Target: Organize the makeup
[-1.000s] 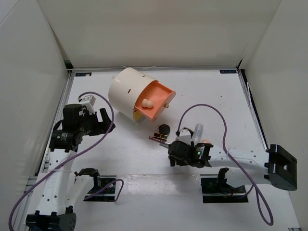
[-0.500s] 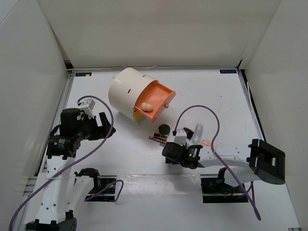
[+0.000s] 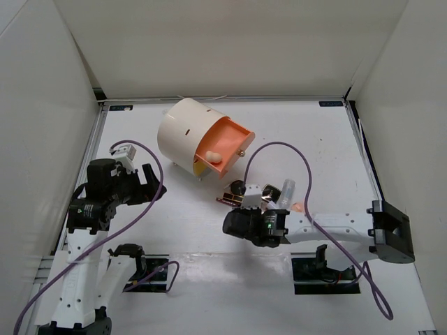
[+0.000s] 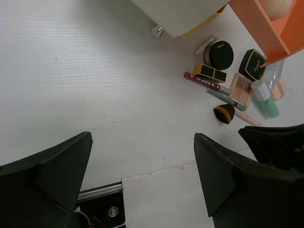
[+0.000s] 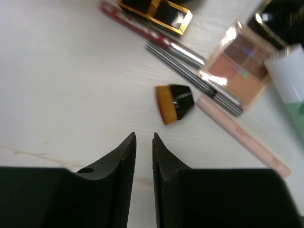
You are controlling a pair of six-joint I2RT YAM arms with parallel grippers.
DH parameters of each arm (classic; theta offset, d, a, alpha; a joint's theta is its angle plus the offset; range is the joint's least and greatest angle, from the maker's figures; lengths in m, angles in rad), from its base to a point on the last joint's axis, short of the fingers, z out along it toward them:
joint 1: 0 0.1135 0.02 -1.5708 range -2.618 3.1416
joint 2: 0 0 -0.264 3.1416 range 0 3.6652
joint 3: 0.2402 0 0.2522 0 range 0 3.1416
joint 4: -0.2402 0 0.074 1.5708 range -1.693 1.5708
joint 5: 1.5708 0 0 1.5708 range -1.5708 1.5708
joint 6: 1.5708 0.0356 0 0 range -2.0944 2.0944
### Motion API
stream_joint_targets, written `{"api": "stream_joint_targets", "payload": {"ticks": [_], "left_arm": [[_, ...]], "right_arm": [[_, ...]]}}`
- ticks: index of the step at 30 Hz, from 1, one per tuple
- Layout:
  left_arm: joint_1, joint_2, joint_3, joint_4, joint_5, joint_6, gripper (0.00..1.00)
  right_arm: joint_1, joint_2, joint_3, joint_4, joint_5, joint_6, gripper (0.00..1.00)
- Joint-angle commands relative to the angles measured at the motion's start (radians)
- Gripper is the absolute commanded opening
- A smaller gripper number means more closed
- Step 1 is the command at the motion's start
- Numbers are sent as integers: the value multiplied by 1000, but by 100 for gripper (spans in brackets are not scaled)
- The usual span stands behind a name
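Note:
The makeup lies in a cluster right of centre: a black round compact (image 4: 221,54), an open rose-gold palette (image 5: 237,66), a mint tube (image 4: 266,99), a grey pencil (image 5: 199,80), a pink pencil (image 5: 242,135) and a small brush (image 5: 174,102). One peach sponge (image 3: 213,155) rests in the orange drawer (image 3: 227,143). My right gripper (image 5: 144,137) hovers low just in front of the brush. Its fingers are nearly together, with a thin slit and nothing between them. My left gripper (image 4: 142,161) hangs wide open and empty over the table's left side.
A big cream cylinder (image 3: 183,132) stands at the back centre with its orange drawer pulled out toward the cluster. A black-and-gold case (image 5: 156,10) and a red pencil (image 5: 133,26) lie at the cluster's near-left edge. White walls enclose the table.
My right gripper has slid left along the front of the cluster and closed its fingers from wide to nearly together. The left arm has shifted slightly and stays open.

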Motion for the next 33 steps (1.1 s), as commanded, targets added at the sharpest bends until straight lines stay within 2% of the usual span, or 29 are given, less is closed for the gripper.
{"api": "stream_joint_targets", "payload": {"ticks": [1, 4, 7, 8, 10, 11, 15, 21, 23, 25, 29, 33], "left_arm": [[-3, -11, -15, 29, -9, -18, 98], [-3, -11, -22, 41, -18, -22, 98], [-4, -8, -25, 44, -30, -22, 98], [-3, -5, -23, 46, -30, -21, 98], [-3, -5, -31, 58, -24, -19, 98], [-3, 3, -32, 56, -24, -16, 98], [-3, 13, -34, 52, -6, -4, 98], [-3, 4, -37, 38, -3, -2, 98], [-4, -5, -38, 35, -6, 1, 98], [-3, -5, -32, 26, -9, 4, 98], [-3, -11, -25, 13, -21, 10, 98], [-1, -11, -18, 1, -24, 11, 98]], "right_arm": [[8, -70, 125, -91, 115, -99, 23], [-4, -125, 183, -54, 109, -212, 25], [-41, -150, 147, -48, 35, -246, 37], [-41, -156, 121, -30, 14, -256, 46], [-41, -144, 43, 31, -39, -277, 50], [-41, -132, 27, 44, -45, -277, 58], [-41, -34, 24, 56, -63, -296, 69], [-66, 138, 57, 25, -8, -173, 70], [-90, 166, 59, 56, -14, -152, 70], [-102, 172, 33, 96, -39, -142, 75], [-132, 169, -22, 221, -88, -155, 75], [-158, 194, -19, 253, -100, -185, 65]]}}
